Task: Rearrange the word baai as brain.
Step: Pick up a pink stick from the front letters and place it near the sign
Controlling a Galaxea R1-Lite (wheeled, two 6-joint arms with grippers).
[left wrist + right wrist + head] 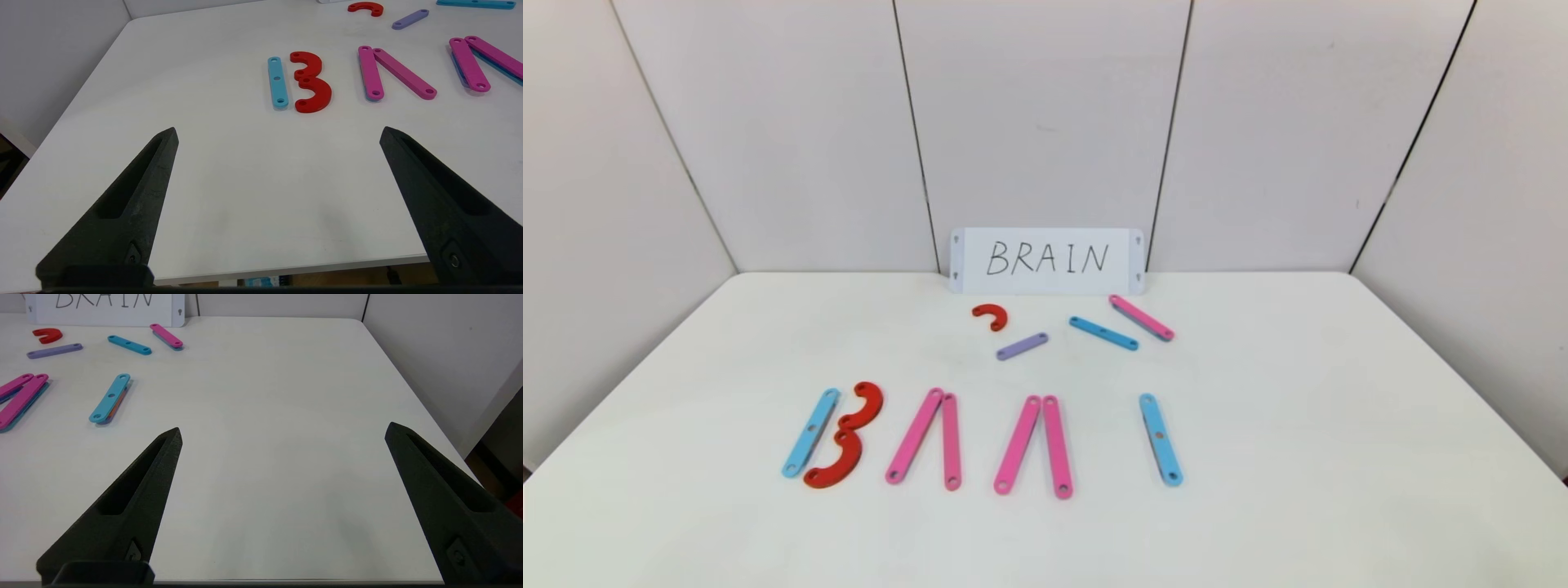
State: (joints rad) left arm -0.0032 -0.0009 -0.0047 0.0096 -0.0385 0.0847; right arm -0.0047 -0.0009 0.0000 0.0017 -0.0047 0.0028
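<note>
Word baai sits in 1 row along the middle of the worktop, nearer the front edge than the back. From the robot's left: blue bar with 2 red curves touching its side as a B, 2 pink bars meeting at the top as an A with no crossbar, a 2nd pink pair the same, then a single blue bar as the I.

Spare pieces lie behind the row, near the back edge: 1 red curve, 1 purple bar, 1 blue bar, 1 pink bar. White card with handwritten BRAIN stands against the back wall, just behind them.

Left hand hovers above the front left part of the worktop, fingers spread wide, holding nothing. Right hand hovers above the front right part, also spread wide, holding nothing. Both well apart from every piece.
</note>
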